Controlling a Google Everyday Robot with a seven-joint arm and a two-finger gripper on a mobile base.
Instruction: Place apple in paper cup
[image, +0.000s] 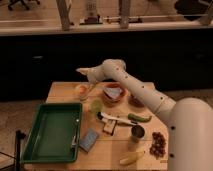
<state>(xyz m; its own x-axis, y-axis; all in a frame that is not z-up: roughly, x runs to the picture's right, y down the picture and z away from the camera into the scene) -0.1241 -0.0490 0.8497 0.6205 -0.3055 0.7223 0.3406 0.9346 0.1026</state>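
The apple (80, 89) is a small orange-yellow round fruit at the back left of the wooden table (60, 95). It sits at the mouth of the small whitish paper cup (83, 93); I cannot tell how deep it rests. My gripper (83, 73) is at the end of the white arm (135, 87), which reaches in from the lower right. The gripper hovers just above and slightly behind the apple and cup, apart from them.
A green tray (37, 145) fills the left front. A pale green round object (96, 105), a red-brown bowl (114, 93), a green vegetable (139, 118), a grey metal cup (137, 132), a blue sponge (90, 140), a banana (131, 158) and grapes (159, 143) lie nearby.
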